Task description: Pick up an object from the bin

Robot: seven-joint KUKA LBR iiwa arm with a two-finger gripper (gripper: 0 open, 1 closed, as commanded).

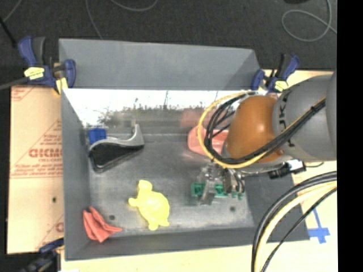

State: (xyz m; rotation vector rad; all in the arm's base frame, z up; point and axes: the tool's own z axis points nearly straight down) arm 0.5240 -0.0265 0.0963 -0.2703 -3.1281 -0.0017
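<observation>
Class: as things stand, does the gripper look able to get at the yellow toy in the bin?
Probably yes: the yellow toy lies alone on bare floor of the bin, left of the gripper, with nothing between them.

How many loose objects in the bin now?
5: black-blue tool left; yellow toy front centre; red piece front-left; pink thing partly under arm; green thing at pincer. Arm may hide more.

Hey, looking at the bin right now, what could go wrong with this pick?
The hand sits right beside a small green thing; it might nudge it away rather than catch it. The pink thing lies partly hidden behind the orange wrist cover, so the arm could brush it.
</observation>
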